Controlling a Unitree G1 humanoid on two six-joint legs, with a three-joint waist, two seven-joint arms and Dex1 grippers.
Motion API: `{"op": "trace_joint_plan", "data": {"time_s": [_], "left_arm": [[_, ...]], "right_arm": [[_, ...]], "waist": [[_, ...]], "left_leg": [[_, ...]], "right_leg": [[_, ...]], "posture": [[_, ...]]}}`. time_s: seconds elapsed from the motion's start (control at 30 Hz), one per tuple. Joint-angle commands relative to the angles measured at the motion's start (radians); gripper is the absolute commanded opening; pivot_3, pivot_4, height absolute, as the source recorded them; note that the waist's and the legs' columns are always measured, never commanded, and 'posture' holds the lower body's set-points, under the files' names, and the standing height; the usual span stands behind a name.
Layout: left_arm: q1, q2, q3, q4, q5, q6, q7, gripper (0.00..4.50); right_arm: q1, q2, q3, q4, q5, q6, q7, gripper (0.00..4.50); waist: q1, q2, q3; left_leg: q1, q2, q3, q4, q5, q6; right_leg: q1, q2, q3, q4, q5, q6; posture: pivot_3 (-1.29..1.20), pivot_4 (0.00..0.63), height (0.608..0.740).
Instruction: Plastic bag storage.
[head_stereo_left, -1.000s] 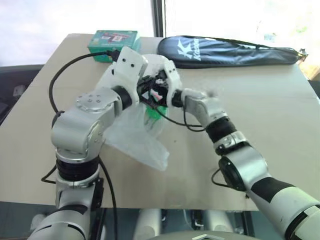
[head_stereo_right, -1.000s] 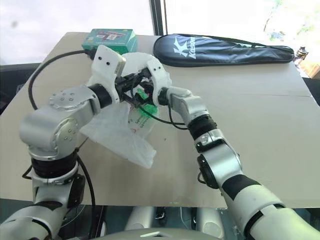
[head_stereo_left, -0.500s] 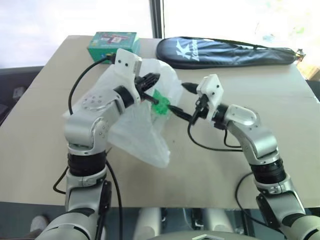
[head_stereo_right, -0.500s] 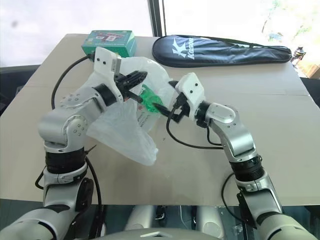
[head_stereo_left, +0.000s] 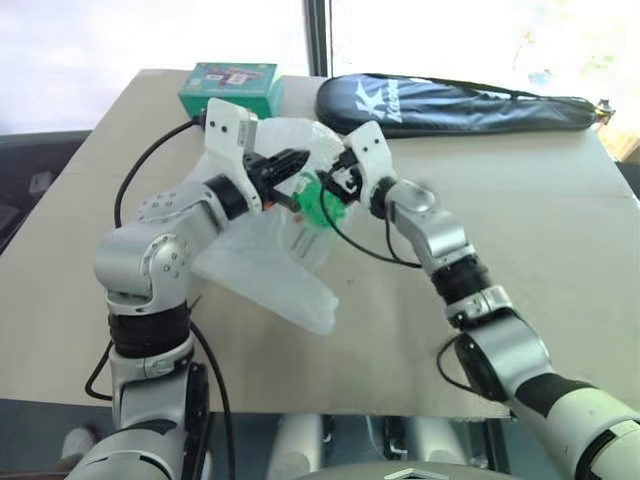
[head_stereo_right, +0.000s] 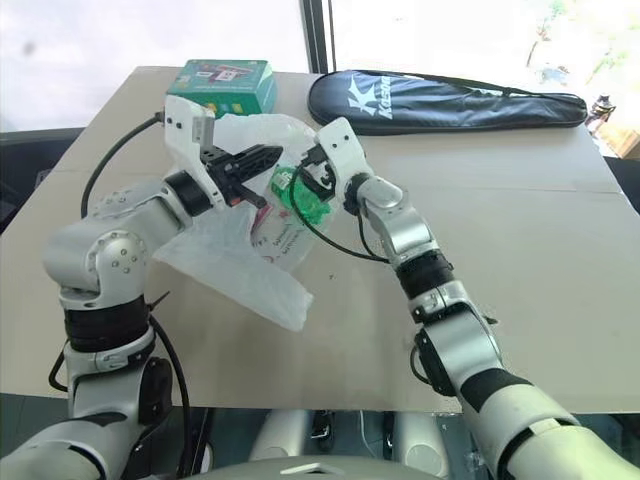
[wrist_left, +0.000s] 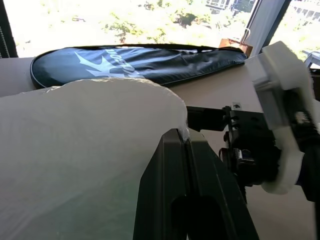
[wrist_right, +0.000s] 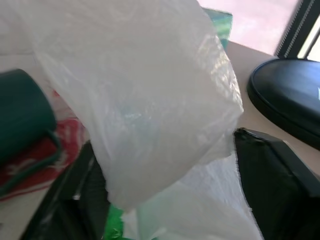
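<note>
The plastic bag (head_stereo_right: 262, 235) hangs over the table (head_stereo_right: 560, 250), in front of the green box (head_stereo_right: 222, 85). The left gripper (head_stereo_right: 268, 157) pinches its upper edge with fingers together. The right gripper (head_stereo_right: 303, 170) meets the bag beside it, fingers apart around a fold of plastic.

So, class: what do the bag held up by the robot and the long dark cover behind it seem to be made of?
The plastic bag: thin translucent white plastic film, judging by its crinkles and the print showing through. The racket cover: probably smooth coated synthetic material, dark and slightly glossy, with a printed white logo.
</note>
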Motion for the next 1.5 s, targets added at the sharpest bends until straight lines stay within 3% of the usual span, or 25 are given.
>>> {"op": "trace_joint_plan", "data": {"time_s": [0.03, 0.17, 0.47, 0.57, 0.7, 0.8, 0.83, 0.87, 0.93, 1.1, 1.23, 1.43, 1.5], "left_arm": [[0.012, 0.023, 0.018, -0.051, -0.023, -0.007, 0.004, 0.00], [0.002, 0.037, 0.019, -0.020, -0.025, -0.024, -0.003, 0.00], [-0.198, 0.021, -0.103, 0.245, 0.041, -0.193, -0.127, 0.00], [-0.198, 0.052, -0.086, 0.219, -0.088, -0.083, -0.244, 0.00], [-0.048, 0.174, -0.063, -0.007, -0.309, 0.069, -0.416, 1.20], [0.111, 0.324, 0.014, -0.132, -0.674, 0.329, -0.498, 2.53], [0.171, 0.372, 0.002, -0.160, -0.737, 0.393, -0.519, 2.92], [0.216, 0.401, -0.026, -0.182, -0.743, 0.415, -0.513, 3.34], [0.259, 0.425, -0.081, -0.200, -0.715, 0.428, -0.473, 3.34], [0.246, 0.313, -0.260, -0.183, -0.535, 0.351, -0.311, 3.34], [0.198, 0.195, -0.319, -0.096, -0.424, 0.367, -0.155, 3.34], [0.148, -0.050, -0.171, -0.024, -0.503, 0.514, 0.060, 3.34], [0.114, -0.194, -0.061, 0.033, -0.534, 0.580, 0.180, 3.34]], "right_arm": [[-0.033, -0.034, -0.048, 0.022, -0.001, -0.057, -0.005, 1.85], [-0.030, -0.110, -0.055, 0.022, -0.046, -0.062, -0.035, 0.04], [0.005, -0.250, -0.127, -0.160, -0.053, 0.077, -0.087, 0.04], [0.038, -0.279, -0.132, -0.270, -0.049, 0.162, -0.085, 0.04], [0.094, -0.300, -0.108, -0.391, -0.042, 0.259, -0.047, 0.00], [0.131, -0.293, -0.095, -0.421, -0.037, 0.294, -0.034, 0.00], [0.140, -0.285, -0.091, -0.427, -0.036, 0.307, -0.033, 0.00], [0.144, -0.278, -0.086, -0.430, -0.036, 0.316, -0.033, 0.00], [0.146, -0.267, -0.082, -0.437, -0.035, 0.330, -0.034, 0.00], [0.153, -0.252, -0.074, -0.460, -0.034, 0.365, -0.031, 0.00], [0.164, -0.244, -0.070, -0.481, -0.034, 0.391, -0.035, 0.00], [0.171, -0.235, -0.065, -0.499, -0.037, 0.412, -0.042, 0.00], [0.170, -0.229, -0.063, -0.500, -0.039, 0.417, -0.045, 0.00]], "waist": [[-0.002, 0.000, 0.000], [-0.004, 0.000, 0.000], [-0.001, 0.001, 0.001], [-0.002, 0.001, 0.001], [-0.014, 0.001, 0.001], [-0.023, 0.002, 0.001], [-0.028, 0.002, 0.001], [-0.029, 0.002, 0.001], [-0.025, 0.003, 0.001], [-0.008, 0.003, 0.001], [-0.001, 0.003, 0.001], [-0.002, 0.003, 0.001], [-0.002, 0.003, 0.001]], "left_leg": [[0.000, 0.000, 0.000, 0.000, 0.000, 0.000], [0.000, 0.001, 0.000, 0.000, 0.000, 0.000], [-0.001, 0.001, 0.001, -0.001, 0.000, 0.000], [-0.001, 0.001, 0.001, -0.001, 0.000, 0.000], [-0.001, 0.001, 0.002, -0.004, 0.000, 0.000], [-0.001, 0.002, 0.001, -0.005, 0.000, 0.000], [-0.001, 0.002, 0.001, -0.005, 0.000, 0.000], [-0.001, 0.002, 0.001, -0.005, 0.000, 0.000], [0.001, 0.001, 0.000, -0.004, 0.000, 0.000], [0.002, 0.000, -0.002, -0.001, 0.000, 0.000], [0.001, 0.000, -0.002, -0.001, 0.000, 0.000], [0.001, 0.000, -0.001, -0.001, 0.000, 0.000], [0.001, 0.001, -0.001, 0.000, 0.000, 0.000]], "right_leg": [[0.000, 0.000, 0.000, 0.000, 0.000, 0.000], [0.000, 0.001, 0.000, 0.000, 0.000, 0.000], [-0.001, 0.001, 0.000, 0.000, 0.000, 0.000], [-0.001, 0.001, 0.001, -0.002, 0.000, 0.000], [-0.001, 0.001, 0.001, -0.005, 0.000, 0.000], [-0.001, 0.001, 0.001, -0.007, 0.000, 0.000], [-0.001, 0.001, 0.001, -0.007, 0.000, 0.000], [-0.001, 0.001, 0.001, -0.007, 0.000, 0.000], [0.001, 0.000, 0.001, -0.007, 0.000, 0.000], [0.002, 0.000, 0.000, -0.001, 0.000, 0.000], [0.000, 0.001, 0.000, 0.001, 0.000, 0.000], [0.000, 0.001, 0.002, 0.001, 0.000, 0.000], [0.000, 0.001, 0.001, 0.001, 0.000, 0.000]], "posture": [[0.00, 0.150, 0.740], [0.00, 0.150, 0.740], [0.00, 0.150, 0.740], [0.00, 0.150, 0.740], [0.00, 0.150, 0.740], [0.00, 0.150, 0.740], [0.00, 0.150, 0.740], [0.00, 0.150, 0.740], [0.00, 0.150, 0.740], [0.00, 0.150, 0.740], [0.00, 0.150, 0.740], [0.00, 0.150, 0.740], [0.00, 0.150, 0.740]]}}
